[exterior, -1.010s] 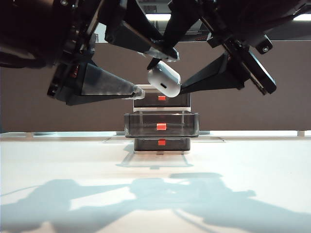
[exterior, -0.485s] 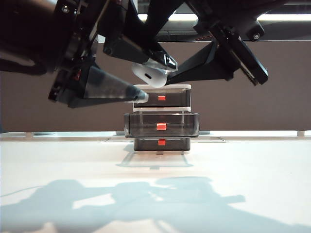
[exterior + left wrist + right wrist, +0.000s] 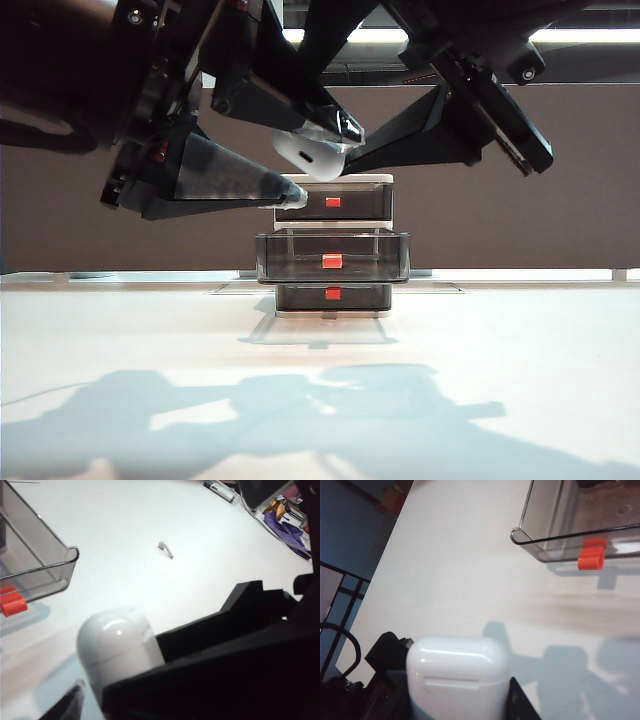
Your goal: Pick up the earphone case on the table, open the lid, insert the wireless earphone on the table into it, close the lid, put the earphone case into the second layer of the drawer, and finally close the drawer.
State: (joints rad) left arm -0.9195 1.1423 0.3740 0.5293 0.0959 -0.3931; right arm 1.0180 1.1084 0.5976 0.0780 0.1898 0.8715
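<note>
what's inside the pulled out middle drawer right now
A dark object shows inside the second layer of the drawer, within its smoky walls. Its back is hidden under the top drawer. The right gripper holds the earphone case above.

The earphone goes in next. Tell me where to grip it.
Pinch the earphone by its thin stem from above; it lies flat on the table. Right end effector holds the earphone case aloft, left end effector open around it.

light: bright overhead | shadows: soft arm shadows on table (image 3: 560,340) | wrist foregrounds blurred
</note>
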